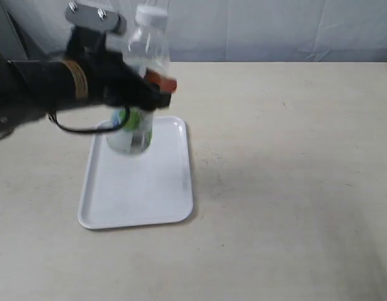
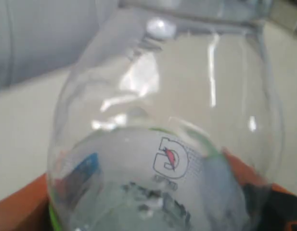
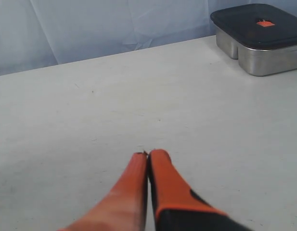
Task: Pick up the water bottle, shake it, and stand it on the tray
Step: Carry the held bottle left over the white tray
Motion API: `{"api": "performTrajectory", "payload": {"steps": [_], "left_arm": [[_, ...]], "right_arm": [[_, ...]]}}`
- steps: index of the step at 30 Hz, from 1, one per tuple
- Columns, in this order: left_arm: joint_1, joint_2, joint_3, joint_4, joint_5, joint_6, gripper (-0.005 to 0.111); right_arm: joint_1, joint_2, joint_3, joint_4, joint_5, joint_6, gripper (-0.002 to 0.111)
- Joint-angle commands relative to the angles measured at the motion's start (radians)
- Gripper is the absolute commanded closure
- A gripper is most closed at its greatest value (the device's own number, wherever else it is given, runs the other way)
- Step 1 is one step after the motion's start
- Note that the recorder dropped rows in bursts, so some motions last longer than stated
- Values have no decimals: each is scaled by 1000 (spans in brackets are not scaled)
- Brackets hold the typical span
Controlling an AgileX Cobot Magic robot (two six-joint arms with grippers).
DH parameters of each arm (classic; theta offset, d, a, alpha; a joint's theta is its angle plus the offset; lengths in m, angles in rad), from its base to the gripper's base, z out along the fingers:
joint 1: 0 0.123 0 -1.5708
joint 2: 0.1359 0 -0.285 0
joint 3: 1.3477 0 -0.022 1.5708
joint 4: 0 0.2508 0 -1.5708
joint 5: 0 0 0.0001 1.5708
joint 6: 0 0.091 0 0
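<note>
Tabletop (image 1: pixel 293 188) open rightward; water bottle (image 1: pixel 148 49) upright at tray (image 1: pixel 140 191) far end.

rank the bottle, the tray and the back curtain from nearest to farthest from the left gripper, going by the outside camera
1. bottle: clamped in the left gripper, so it touches it.
2. tray: just below the gripper, with its far end under the bottle.
3. curtain: hanging at the back of the scene, clearly farthest.
</note>
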Motion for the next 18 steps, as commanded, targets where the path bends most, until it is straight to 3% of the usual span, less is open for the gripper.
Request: {"api": "performTrajectory", "payload": {"steps": [1,4,7,9,11,14,16,18], "left_arm": [[0,-78,-34,5,-40,-28,107],[0,38,105,8,-82,-148,107],[-5,-35,101,62,-329,-198,107],[-9,-61,91,119,-370,-198,107],[-3,-79,78,125,-224,-171,107],[75,-82,57,-51,77,-112,107],[153,-79,68,-149,72,-112,107],[140,-90,87,-107,-33,-112,107]], "right_arm": [[-5,1,1,-1,-7,-4,104],[-5,1,1,-1,-7,-4,104],[-5,1,1,-1,-7,-4,104],[-5,1,1,-1,-7,-4,104],[-5,1,1,-1,-7,-4,104],[-5,1,1,-1,-7,-4,104],[-5,1,1,-1,-7,-4,104],[-5,1,1,-1,-7,-4,104]]}}
